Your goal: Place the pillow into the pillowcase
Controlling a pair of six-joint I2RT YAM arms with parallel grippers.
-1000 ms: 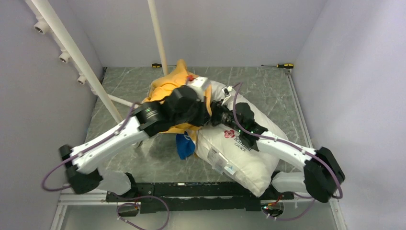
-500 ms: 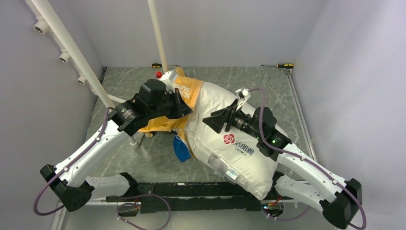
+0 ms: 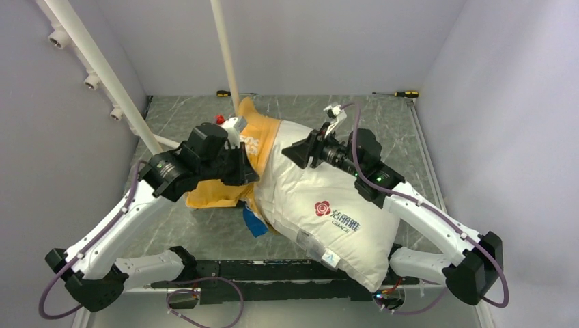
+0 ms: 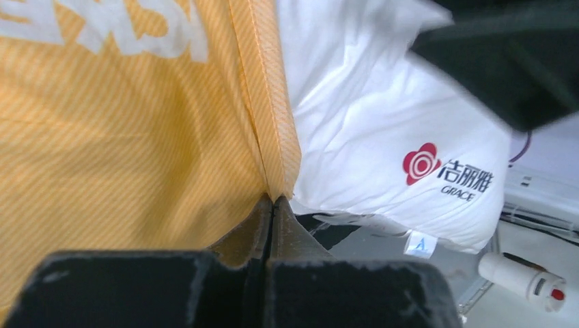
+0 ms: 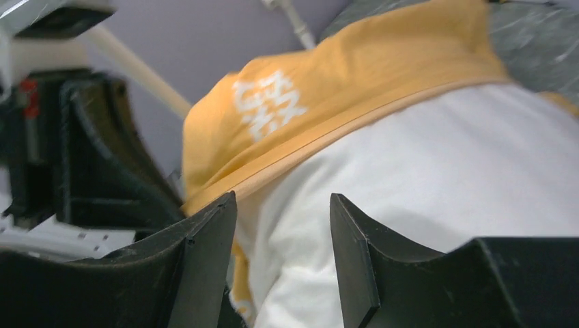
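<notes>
Across the middle of the grey marbled worktop (image 3: 382,130), running down to its near right corner:

- Pillow (image 3: 341,198): white, plump, lying diagonally. Red flower logo (image 3: 323,208) with printed lettering faces up. Its near end hangs over the worktop's near edge, above the black rail between the arm bases. Its far end sits inside the open mouth of the pillowcase.
- Pillowcase (image 3: 263,140): yellow-orange side up, white lettering showing, bunched toward the far left of centre. The hem wraps over the pillow's far left shoulder. A blue patch (image 3: 254,222) pokes out beneath, beside the pillow's left edge.
- Left tool (image 4: 273,205): fingers pressed together, pinching the orange hem of the pillowcase where it meets the pillow.
- Right tool (image 5: 283,212): fingers spread, poised over the pillow's white top just short of the hem; whether they touch the fabric I cannot tell.
- Two screwdrivers along the far edge: one near the far right corner (image 3: 403,93), one left of centre (image 3: 223,93).
- White pole (image 3: 225,48): rising from the far edge.
</notes>
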